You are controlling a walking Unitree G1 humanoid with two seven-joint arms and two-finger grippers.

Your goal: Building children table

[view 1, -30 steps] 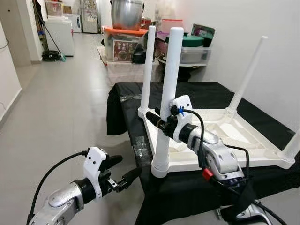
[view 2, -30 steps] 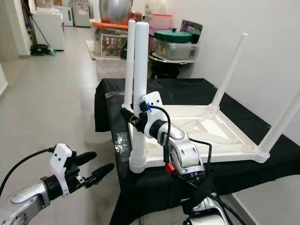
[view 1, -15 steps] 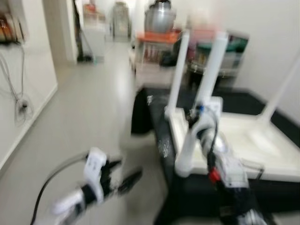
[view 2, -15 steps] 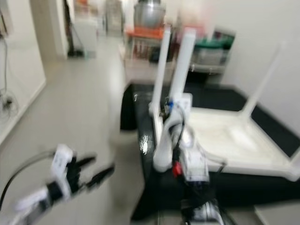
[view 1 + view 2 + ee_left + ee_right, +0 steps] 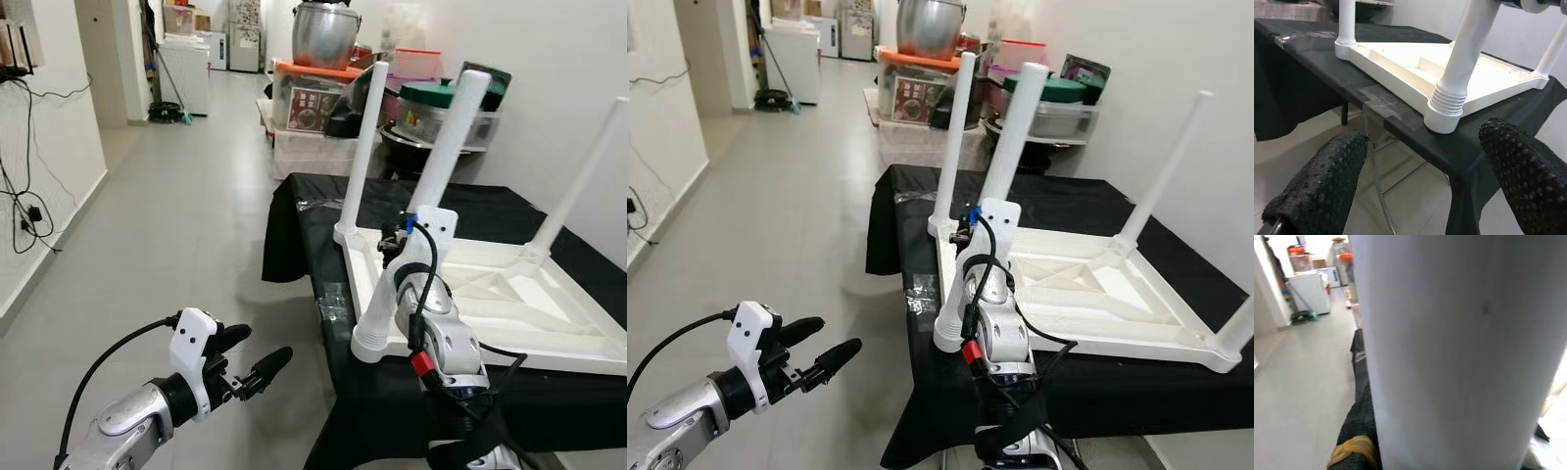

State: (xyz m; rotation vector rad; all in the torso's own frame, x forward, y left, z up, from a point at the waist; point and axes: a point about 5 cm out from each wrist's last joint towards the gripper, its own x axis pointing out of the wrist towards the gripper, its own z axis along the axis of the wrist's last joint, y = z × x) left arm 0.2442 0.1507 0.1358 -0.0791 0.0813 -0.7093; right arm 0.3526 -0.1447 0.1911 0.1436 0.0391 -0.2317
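The left end effector (image 5: pixel 247 364) hovers over the floor, fingers apart. Right of it, the right end effector (image 5: pixel 400 238) is clamped on a white plastic leg (image 5: pixel 428 191) of the upturned white children's table (image 5: pixel 509 294) on the black-draped desk (image 5: pixel 323 250); its fingertips are hidden behind the leg.

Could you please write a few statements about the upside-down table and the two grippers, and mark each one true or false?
1. The white table lies upside down on the black cloth. True.
2. The right gripper is at the nearest table leg. True.
3. The left gripper holds a table leg. False: it is open, holds nothing and hovers over the floor beside the table.
4. The nearest table leg stands perfectly upright. False: it leans.
5. Storage boxes stand beyond the table. True.
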